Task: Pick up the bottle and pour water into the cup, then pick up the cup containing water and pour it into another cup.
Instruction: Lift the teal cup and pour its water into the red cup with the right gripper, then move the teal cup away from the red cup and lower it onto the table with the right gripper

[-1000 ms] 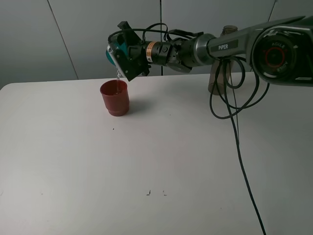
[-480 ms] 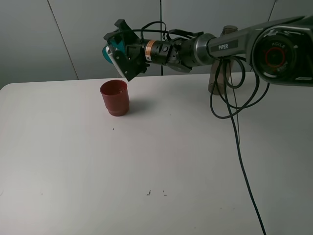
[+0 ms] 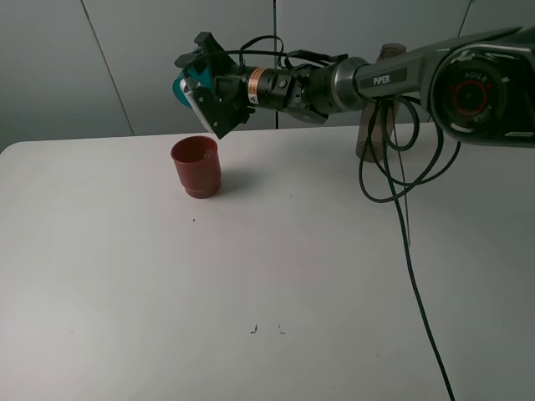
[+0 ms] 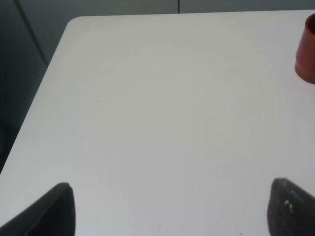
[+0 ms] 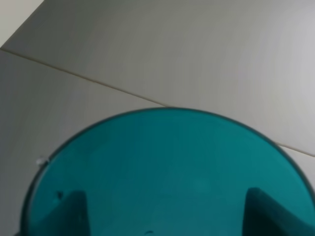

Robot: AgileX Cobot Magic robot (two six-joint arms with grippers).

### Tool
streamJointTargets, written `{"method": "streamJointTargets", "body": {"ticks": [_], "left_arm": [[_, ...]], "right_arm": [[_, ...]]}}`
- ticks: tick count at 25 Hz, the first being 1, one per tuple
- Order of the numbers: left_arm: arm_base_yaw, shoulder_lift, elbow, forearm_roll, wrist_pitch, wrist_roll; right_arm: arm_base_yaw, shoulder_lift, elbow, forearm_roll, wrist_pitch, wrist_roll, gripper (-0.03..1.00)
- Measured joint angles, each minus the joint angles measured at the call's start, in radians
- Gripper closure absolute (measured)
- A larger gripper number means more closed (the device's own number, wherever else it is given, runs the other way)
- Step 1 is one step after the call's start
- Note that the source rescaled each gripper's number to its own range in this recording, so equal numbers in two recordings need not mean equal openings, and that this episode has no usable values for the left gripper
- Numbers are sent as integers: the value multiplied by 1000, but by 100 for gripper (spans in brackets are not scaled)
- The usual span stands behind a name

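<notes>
My right gripper (image 3: 201, 93) is shut on the teal tumbler (image 3: 185, 86) and holds it tipped on its side, up and just right of the red cup (image 3: 196, 167) on the white table (image 3: 267, 276). No water stream shows. In the right wrist view the teal tumbler (image 5: 167, 177) fills the lower part, with a dark fingertip (image 5: 69, 211) at each side. The smoky bottle (image 3: 378, 125) stands at the back right, partly behind the arm and cables. The left wrist view shows my left gripper (image 4: 172, 209) open and empty above the table, with the red cup (image 4: 307, 49) at the picture's edge.
Black cables (image 3: 405, 217) hang from the right arm and trail over the table's right side to the front edge. A grey panelled wall (image 3: 100, 58) stands behind the table. Small dark marks (image 3: 253, 329) sit on the table near the front.
The right gripper has lifted the teal tumbler up and slightly left, away from the red cup's rim. The thin stream of water seen a second ago has stopped.
</notes>
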Motion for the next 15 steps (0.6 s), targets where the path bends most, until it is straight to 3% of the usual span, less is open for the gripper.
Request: {"method": "streamJointTargets", "body": {"ticks": [4, 11, 15], "left_arm": [[0, 0, 0, 0, 0, 2], [0, 0, 0, 0, 0, 2], [0, 0, 0, 0, 0, 2]], "right_arm": [[0, 0, 0, 5, 0, 224, 92], [0, 0, 0, 25, 6, 768, 92], [0, -7, 0, 25, 87, 1024, 92]]}}
